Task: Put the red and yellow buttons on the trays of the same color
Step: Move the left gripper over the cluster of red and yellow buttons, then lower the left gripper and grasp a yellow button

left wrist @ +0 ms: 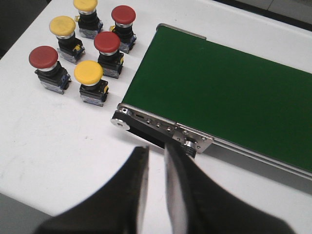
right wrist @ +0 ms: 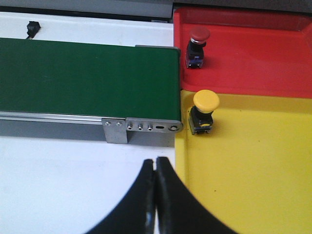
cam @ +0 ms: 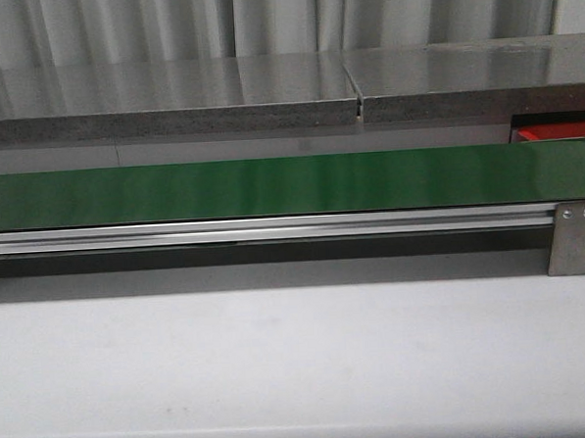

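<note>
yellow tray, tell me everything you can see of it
The yellow tray shows only in the right wrist view. It is flat, low and wide, bright yellow, smooth and slightly glossy like plastic. A raised rim runs along the edge that meets the red tray, which lies directly beside it. Its corner sits at the end of the green belt. One yellow button on a dark base stands upright in it near that corner. The rest of it is bare; its far edges run out of frame.
</note>
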You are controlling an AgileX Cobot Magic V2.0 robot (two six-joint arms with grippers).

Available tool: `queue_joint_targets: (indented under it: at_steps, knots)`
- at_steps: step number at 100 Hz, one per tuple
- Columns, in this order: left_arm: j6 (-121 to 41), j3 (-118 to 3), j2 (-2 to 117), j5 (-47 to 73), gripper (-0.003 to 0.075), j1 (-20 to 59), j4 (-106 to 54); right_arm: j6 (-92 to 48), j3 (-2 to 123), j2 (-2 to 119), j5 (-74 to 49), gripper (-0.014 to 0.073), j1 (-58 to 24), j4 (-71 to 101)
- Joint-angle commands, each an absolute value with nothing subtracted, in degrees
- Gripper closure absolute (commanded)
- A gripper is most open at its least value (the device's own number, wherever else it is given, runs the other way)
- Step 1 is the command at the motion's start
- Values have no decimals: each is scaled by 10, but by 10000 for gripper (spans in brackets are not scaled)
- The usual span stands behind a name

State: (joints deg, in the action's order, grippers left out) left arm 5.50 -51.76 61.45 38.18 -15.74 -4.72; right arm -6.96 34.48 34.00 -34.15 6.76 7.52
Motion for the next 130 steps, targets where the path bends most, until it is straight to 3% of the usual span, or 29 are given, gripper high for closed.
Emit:
queue_joint_targets:
  at_steps: [1,7,14,57,130]
  knots:
    - [60,-560,642,354,329,-166,-61,-71,359,340,-304,711,68,73]
    - [71,-575,665,359,193,-176,-71,-71,359,340,-304,711,68,73]
    - [87,-598,696,378,138,-189,-72,-71,359,340,-304,711,68,73]
    - [87,-756,905,493,174,-259,-89,-71,359,340,-304,711,68,73]
    - [87,-887,1101,480,174,-264,-92,-71,359,340,-304,711,68,73]
